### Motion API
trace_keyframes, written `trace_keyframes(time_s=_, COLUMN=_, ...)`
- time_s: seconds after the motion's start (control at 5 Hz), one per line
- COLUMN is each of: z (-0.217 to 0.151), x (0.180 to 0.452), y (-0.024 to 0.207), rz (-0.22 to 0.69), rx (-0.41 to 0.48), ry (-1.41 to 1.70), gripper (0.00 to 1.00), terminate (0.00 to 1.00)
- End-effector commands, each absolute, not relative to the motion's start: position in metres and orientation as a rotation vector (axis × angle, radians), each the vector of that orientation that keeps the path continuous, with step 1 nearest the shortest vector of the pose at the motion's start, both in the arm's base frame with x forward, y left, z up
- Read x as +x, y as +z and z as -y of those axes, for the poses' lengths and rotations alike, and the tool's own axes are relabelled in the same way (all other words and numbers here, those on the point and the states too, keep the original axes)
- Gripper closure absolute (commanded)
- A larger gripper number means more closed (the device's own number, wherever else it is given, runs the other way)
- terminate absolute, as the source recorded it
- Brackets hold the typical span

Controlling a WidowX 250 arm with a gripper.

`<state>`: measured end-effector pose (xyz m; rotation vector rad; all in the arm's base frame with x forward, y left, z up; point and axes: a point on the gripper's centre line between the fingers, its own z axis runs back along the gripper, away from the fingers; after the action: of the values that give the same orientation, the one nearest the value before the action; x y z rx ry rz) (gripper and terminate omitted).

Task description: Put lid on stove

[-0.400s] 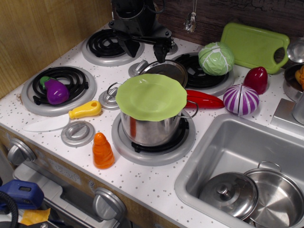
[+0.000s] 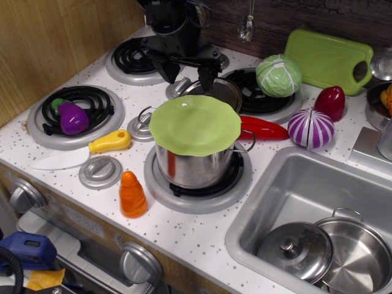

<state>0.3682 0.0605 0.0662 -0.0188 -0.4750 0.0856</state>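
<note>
The lid [image 2: 219, 89], round and shiny steel, lies on the white speckled stove [image 2: 184, 229] between the two back burners. Its front part is hidden behind the green-covered pot. My black gripper [image 2: 187, 75] hangs just above the lid's left side. It is open, with one fingertip left of the lid and the other over it. It holds nothing.
A steel pot [image 2: 193, 165] capped by a lime-green silicone disc [image 2: 195, 122] stands on the front right burner. A cabbage [image 2: 278, 75], a red pepper [image 2: 263, 129], an eggplant [image 2: 73, 117], a knife [image 2: 79, 153] and an orange carrot [image 2: 132, 195] lie around. The sink [image 2: 294, 190] holds a knobbed lid and a pan.
My gripper has come down a little toward the lid, still open. Nothing else has moved.
</note>
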Motion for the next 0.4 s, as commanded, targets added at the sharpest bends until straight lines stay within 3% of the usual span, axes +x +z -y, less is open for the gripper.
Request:
trace_keyframes(time_s=0.0, z=-0.0593, x=0.3796, y=0.0659, rz=0.542, rx=-0.016, ry=0.080, gripper=0.00, terminate=0.00)
trace_keyframes(time_s=0.2, z=-0.0554, x=0.3830, y=0.0571, rz=0.561, rx=-0.010, ry=0.090, gripper=0.00, terminate=0.00)
